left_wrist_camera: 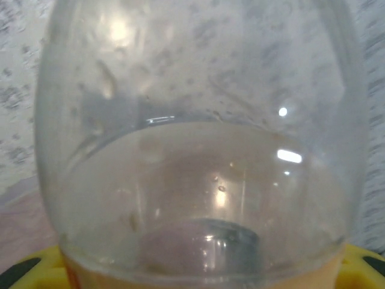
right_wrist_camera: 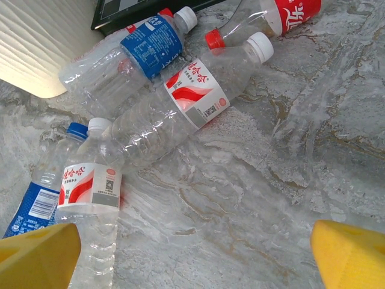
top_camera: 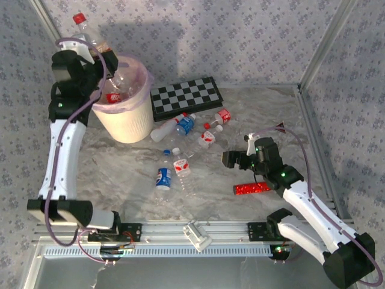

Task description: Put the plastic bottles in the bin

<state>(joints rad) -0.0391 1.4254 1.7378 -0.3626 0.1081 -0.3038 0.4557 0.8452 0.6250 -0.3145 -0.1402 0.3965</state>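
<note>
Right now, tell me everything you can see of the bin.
The bin is a round cream-white bucket with ribbed walls, looks plastic, lined with a translucent pink bag folded over its rim. It stands upright at the far left of the table, beside the checkerboard. A red-labelled bottle lies inside. The left gripper holds a red-capped bottle above its far-left rim.

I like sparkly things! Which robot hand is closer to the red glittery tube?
The right gripper. It hovers open right beside the red glittery tube; the left gripper is far off at the bin, holding a bottle.
</note>
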